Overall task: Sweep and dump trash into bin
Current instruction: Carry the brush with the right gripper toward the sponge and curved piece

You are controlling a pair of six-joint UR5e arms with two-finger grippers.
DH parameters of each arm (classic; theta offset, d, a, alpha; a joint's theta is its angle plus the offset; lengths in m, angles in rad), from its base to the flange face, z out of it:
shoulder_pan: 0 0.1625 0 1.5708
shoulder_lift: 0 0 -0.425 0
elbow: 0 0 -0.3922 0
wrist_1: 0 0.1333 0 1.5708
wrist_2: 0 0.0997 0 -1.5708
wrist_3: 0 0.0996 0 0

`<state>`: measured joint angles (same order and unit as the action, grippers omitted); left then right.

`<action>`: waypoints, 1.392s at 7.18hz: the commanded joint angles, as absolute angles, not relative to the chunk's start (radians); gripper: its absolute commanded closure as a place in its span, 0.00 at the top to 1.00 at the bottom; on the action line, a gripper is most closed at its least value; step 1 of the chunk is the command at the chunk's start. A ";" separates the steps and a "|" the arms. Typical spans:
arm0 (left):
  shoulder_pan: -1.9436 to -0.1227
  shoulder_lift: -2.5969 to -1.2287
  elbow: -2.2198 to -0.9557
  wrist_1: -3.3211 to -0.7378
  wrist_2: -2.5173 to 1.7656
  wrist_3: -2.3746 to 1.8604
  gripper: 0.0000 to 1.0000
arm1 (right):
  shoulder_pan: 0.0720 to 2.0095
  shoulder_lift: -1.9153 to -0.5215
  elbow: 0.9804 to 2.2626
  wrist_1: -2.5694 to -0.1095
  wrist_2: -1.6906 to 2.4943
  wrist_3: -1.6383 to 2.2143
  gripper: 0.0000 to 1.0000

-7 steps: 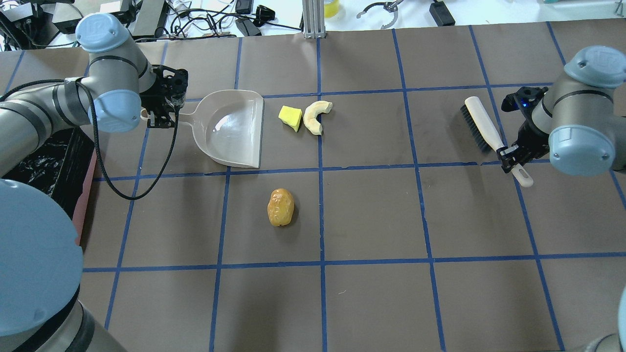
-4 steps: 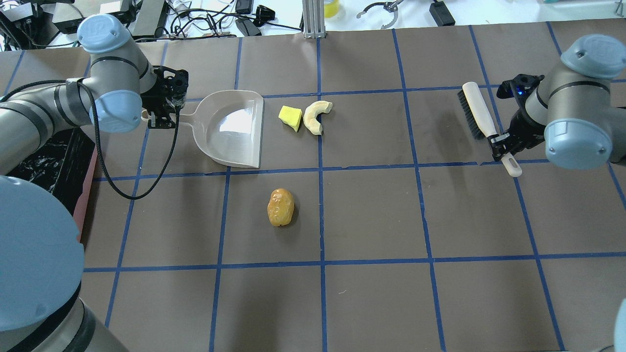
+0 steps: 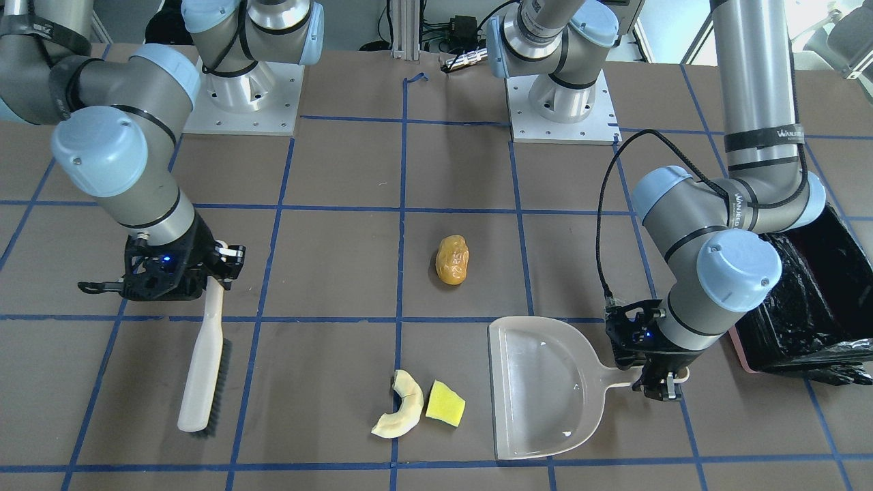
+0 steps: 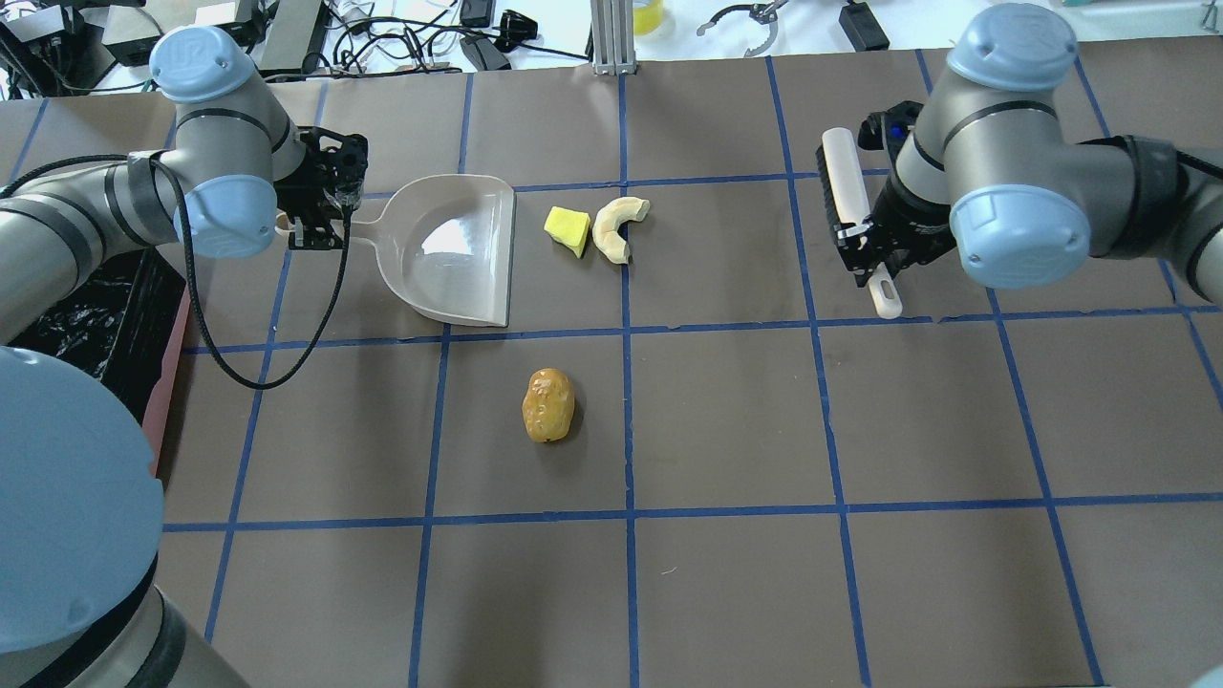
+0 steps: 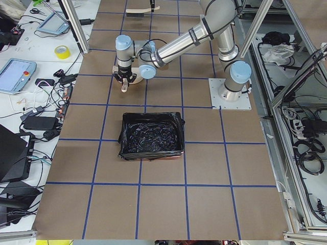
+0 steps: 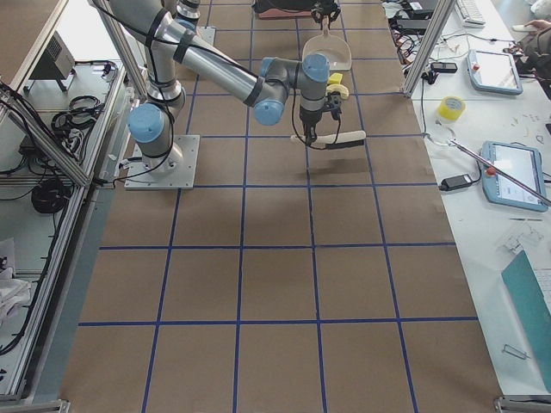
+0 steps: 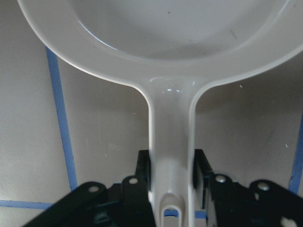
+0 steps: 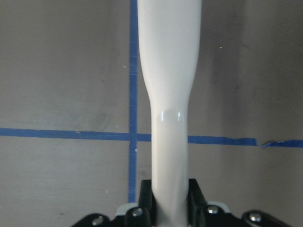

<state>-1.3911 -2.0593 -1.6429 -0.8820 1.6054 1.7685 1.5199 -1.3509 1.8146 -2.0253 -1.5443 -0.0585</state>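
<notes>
Looking from overhead, you see the left gripper (image 4: 317, 227) pinching the beige dustpan (image 4: 459, 253) by its handle, the pan's mouth facing right. The yellow-green wedge (image 4: 567, 230) and cream crescent (image 4: 616, 225) lie side by side just right of its lip; the potato-like lump (image 4: 548, 405) sits nearer, apart. The right gripper (image 4: 865, 247) clamps the brush (image 4: 845, 172) handle, far right. The bin (image 5: 151, 153) stands at the table's left end.

Beige dustpan (image 4: 449, 253), cream brush (image 3: 206, 354), yellow wedge (image 4: 568, 230), orange-brown lump (image 4: 548, 405), brown table (image 4: 736, 420) with blue grid (image 4: 628, 420).
</notes>
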 commanded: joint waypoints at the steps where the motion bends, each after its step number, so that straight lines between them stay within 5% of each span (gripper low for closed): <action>1: -1.393 -2.059 -1.643 -0.882 1.605 1.756 0.00 | 1.664 -1.274 1.731 -1.977 -1.497 0.157 0.18; 3: -1.393 -2.060 -1.644 -0.882 1.606 1.758 0.00 | 1.753 -1.105 1.546 -1.971 -1.499 0.241 0.18; 10: -1.394 -2.052 -1.649 -0.885 1.624 1.758 0.00 | 1.893 -0.948 1.421 -2.028 -1.496 0.402 0.15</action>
<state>-1.3933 -2.0529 -1.6482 -0.8851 1.6233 1.7581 1.8502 -0.9803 1.4589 -2.0262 -1.4958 0.3562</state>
